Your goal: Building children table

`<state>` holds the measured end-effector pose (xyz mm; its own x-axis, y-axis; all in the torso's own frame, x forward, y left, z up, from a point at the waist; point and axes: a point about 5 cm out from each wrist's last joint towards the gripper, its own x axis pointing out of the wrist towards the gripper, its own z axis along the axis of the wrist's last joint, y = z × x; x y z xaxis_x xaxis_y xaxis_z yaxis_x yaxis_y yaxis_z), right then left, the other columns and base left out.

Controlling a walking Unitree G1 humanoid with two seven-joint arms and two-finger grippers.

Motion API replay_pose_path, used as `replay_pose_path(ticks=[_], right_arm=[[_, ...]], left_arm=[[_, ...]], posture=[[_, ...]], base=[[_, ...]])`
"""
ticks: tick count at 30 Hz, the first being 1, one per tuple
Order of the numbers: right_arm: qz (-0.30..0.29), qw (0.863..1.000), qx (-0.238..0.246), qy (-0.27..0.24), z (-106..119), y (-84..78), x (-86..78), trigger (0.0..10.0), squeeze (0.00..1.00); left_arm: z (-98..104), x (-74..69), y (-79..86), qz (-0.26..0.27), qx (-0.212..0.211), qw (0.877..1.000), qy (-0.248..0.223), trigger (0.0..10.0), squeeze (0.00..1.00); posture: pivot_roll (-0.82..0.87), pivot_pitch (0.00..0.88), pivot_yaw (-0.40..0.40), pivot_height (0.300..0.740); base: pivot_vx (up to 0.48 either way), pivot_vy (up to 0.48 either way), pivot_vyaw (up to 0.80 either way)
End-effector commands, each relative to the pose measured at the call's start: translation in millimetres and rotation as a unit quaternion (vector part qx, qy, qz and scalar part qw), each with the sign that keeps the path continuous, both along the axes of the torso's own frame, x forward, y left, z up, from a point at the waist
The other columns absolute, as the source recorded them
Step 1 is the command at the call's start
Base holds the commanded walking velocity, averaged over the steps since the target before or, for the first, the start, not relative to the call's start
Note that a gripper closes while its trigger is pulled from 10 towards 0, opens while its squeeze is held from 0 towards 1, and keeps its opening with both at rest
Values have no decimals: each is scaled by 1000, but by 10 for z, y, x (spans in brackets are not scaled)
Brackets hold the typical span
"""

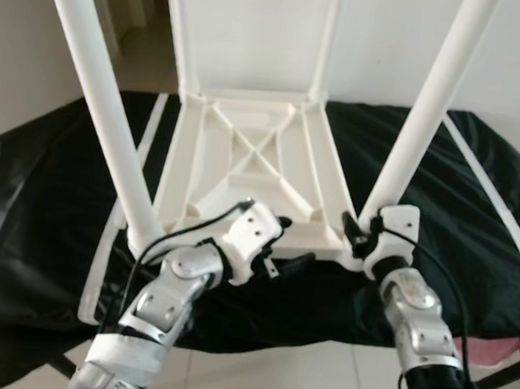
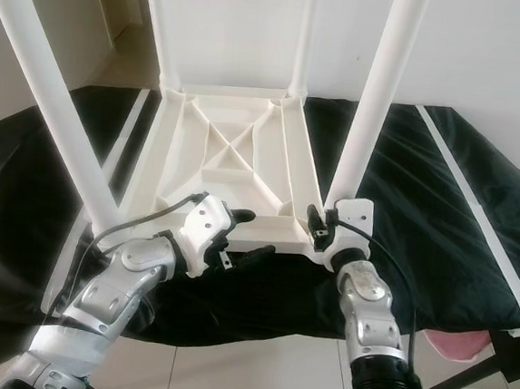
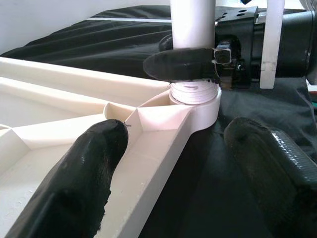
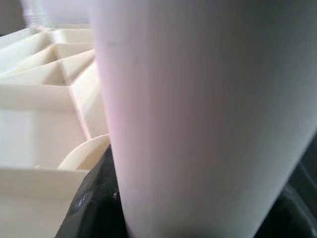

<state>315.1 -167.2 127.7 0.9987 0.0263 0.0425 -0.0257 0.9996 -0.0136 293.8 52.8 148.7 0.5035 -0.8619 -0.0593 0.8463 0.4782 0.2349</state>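
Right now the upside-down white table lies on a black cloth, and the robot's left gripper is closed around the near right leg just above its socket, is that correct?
Not quite: the right gripper is closed around that leg, as the left wrist view shows. The left gripper is open at the near edge of the table. The black cloth is right.

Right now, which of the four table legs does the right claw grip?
The near right leg, at the corner nearest the right claw, which is clamped around its base by the socket. The other three legs stand free of any claw.
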Motion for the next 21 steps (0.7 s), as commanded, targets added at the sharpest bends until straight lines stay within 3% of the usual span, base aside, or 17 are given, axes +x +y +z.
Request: replay_pose_path(ticks=[1, 5, 7, 21], right_arm=[[-54, 998, 8, 19, -58, -21, -41, 10000, 0], [-154, 987, 34, 34, -126, 19, -119, 10000, 0], [-176, 982, 47, 48, -181, 69, -151, 10000, 0], [-164, 984, 44, 50, -145, 134, -149, 10000, 0]], left_arm=[[-9, 7, 16, 9, -1, 1000, 5, 10000, 0], [-6, 9, 25, 12, -3, 1000, 6, 10000, 0], [-7, 6, 26, 15, -4, 1000, 6, 10000, 0], [-11, -7, 37, 14, -3, 1000, 7, 10000, 0]], posture=[[-47, 19, -11, 740], [-41, 22, -15, 740], [-40, 23, -15, 740], [-34, 28, -16, 740]], base=[[0, 0, 0], [0, 0, 0], [0, 0, 0], [0, 0, 0]])
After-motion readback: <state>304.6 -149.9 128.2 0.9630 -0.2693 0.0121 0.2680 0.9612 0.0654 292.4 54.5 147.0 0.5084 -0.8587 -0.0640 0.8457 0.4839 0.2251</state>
